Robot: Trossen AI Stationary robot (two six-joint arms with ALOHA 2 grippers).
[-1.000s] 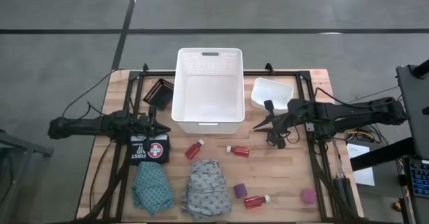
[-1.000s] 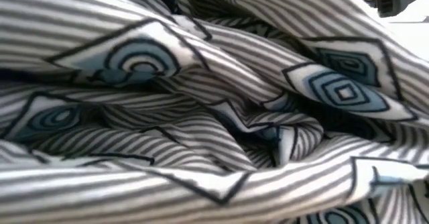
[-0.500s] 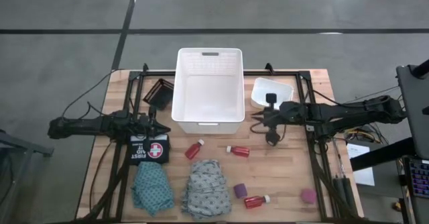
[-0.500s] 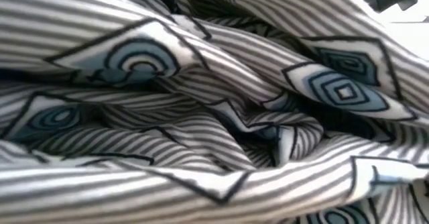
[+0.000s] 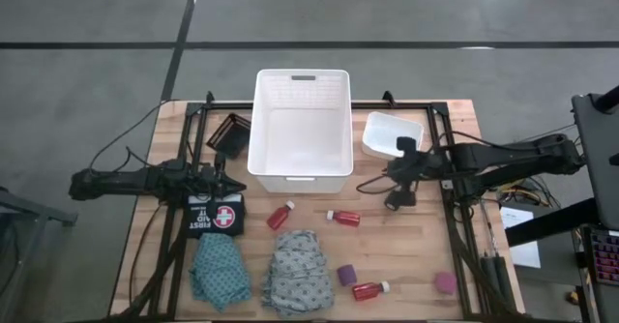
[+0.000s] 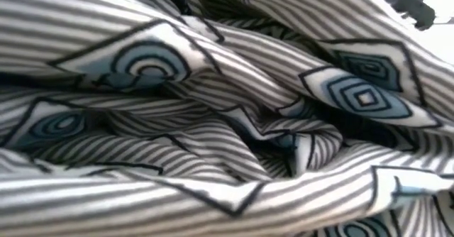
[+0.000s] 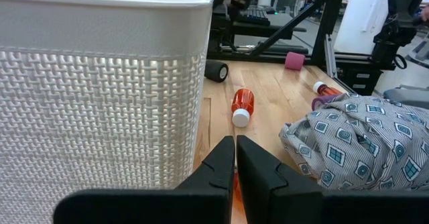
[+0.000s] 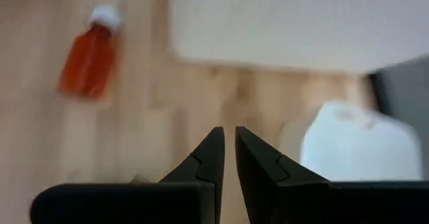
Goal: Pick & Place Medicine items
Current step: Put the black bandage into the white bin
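Three red bottles with white caps (image 5: 280, 215) (image 5: 343, 218) (image 5: 370, 289) lie on their sides on the wooden table. A purple roll (image 5: 345, 275), a pink roll (image 5: 445, 282) and a black roll (image 5: 395, 203) rest near them. The teal cloth (image 5: 220, 270) and grey cloth (image 5: 298, 273) lie crumpled by the near edge; the grey cloth (image 6: 227, 123) fills the low view. My left gripper (image 5: 239, 182) (image 7: 235, 140) is shut, level beside the white basket's near left corner. My right gripper (image 5: 379, 178) (image 8: 229, 131) is shut, hovering above the table right of the basket, past a bottle (image 8: 90, 56).
A tall white basket (image 5: 300, 175) stands at the table's far middle. A small white tub (image 5: 392, 134) sits to its right and a black tray (image 5: 230, 134) to its left. A black first-aid pouch (image 5: 217, 215) lies below my left gripper. Bare wood shows on the right.
My right gripper has turned about at its wrist beside the basket's near right corner and drawn back a little toward the table's right. The bottles, rolls and cloths lie where they were.
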